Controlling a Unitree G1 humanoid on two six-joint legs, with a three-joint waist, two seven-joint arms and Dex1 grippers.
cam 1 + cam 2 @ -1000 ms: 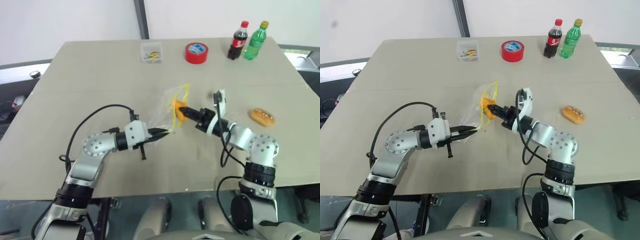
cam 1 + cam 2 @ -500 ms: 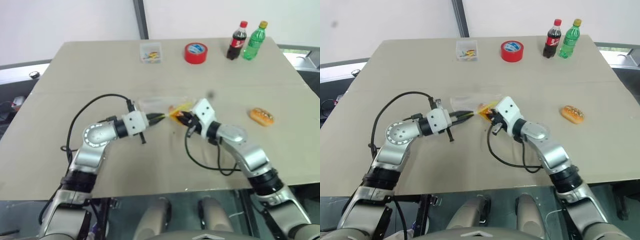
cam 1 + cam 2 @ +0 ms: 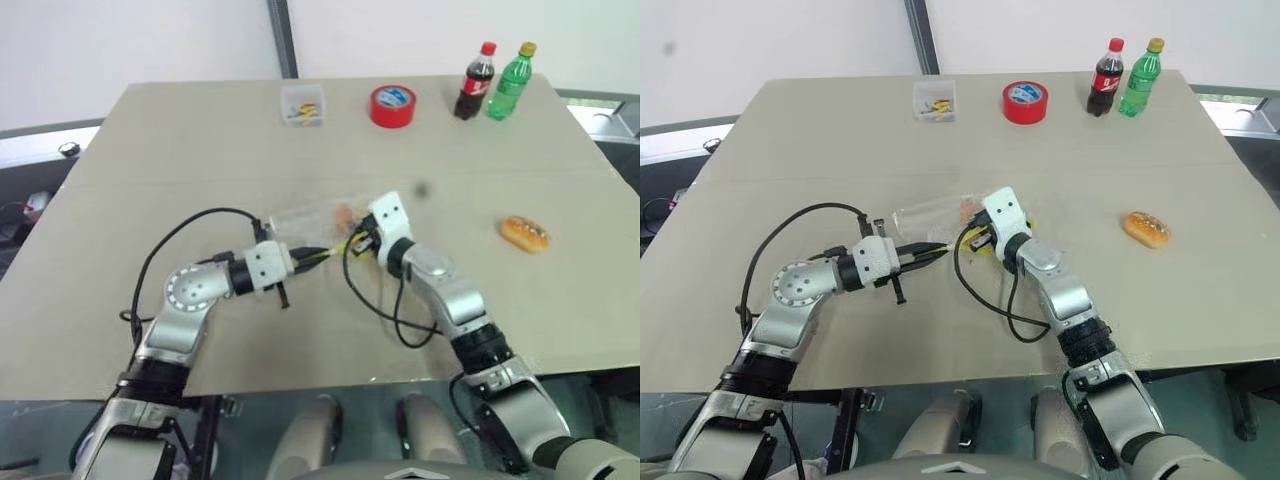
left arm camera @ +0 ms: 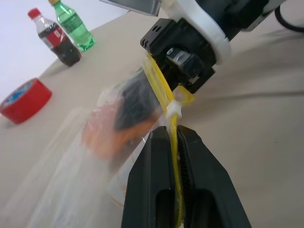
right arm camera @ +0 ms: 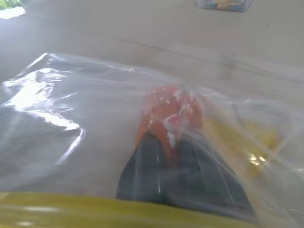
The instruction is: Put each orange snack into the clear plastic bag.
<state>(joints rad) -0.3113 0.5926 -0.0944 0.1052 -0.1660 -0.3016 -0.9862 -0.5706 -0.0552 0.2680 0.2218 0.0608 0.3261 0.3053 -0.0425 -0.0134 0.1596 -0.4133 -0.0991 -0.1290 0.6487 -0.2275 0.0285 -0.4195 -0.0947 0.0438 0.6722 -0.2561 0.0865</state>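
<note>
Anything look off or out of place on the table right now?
Nothing spilled or damaged. The left gripper pinches the yellow strip of the clear plastic bag, and the right gripper is inside the bag with the round orange snack. The elongated orange snack lies on the table.

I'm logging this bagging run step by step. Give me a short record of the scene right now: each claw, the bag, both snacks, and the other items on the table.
left claw: shut on the clear plastic bag's yellow strip
right claw: inside the bag, shut on the round orange snack
clear plastic bag: at mid-table, between the two claws
round orange snack: inside the bag
elongated orange snack: on the table, to the right, outside the bag
back of table: small clear box, red tape roll, cola bottle, green bottle
</note>
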